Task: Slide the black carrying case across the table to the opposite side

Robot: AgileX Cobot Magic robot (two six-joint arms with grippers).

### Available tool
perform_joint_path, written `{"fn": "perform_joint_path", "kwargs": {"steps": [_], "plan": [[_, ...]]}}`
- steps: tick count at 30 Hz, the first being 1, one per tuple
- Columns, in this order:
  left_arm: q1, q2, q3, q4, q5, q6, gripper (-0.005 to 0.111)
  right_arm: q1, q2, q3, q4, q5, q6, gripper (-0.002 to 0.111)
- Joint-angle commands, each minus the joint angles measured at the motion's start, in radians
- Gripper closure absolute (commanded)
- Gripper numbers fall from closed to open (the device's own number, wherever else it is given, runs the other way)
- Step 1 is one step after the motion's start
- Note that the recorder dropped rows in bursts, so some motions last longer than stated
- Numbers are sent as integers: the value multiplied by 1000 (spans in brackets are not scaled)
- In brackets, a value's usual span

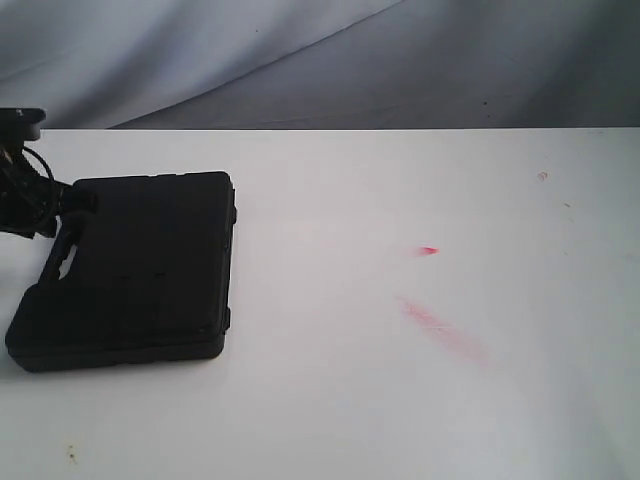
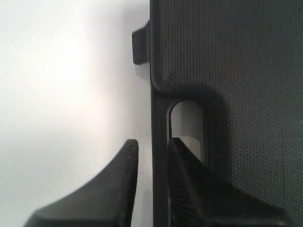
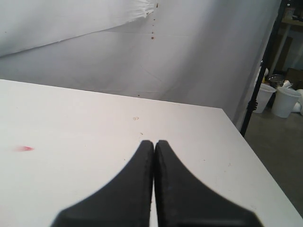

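Observation:
The black carrying case (image 1: 140,265) lies flat at the left of the white table (image 1: 400,400), its handle side toward the left edge. My left gripper (image 1: 62,205) reaches over that handle from the left. In the left wrist view the left gripper (image 2: 152,144) is open and above the handle bar (image 2: 160,118): both fingers are clear of it, and neither is in the handle slot. The case's textured lid (image 2: 246,71) fills that side. My right gripper (image 3: 154,143) is shut and empty above bare table (image 3: 71,132); the exterior view does not show it.
Red smears (image 1: 440,325) and a small red spot (image 1: 428,250) mark the tabletop right of the middle. A grey cloth backdrop (image 1: 300,60) hangs behind the table. Beyond the table's edge stand white buckets (image 3: 286,101) on the floor.

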Motion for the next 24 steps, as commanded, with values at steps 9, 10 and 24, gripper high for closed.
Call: {"fn": "perform_joint_path", "kwargs": {"steps": [9, 10, 24], "plan": [[-6, -605, 264, 3, -290, 41, 107, -6, -3, 4, 7, -2, 2, 108], [-6, -651, 288, 2, -313, 41, 107, -6, -3, 4, 7, -2, 2, 108], [-6, -1448, 603, -121, -329, 106, 107, -6, -3, 4, 7, -2, 2, 108]]}}
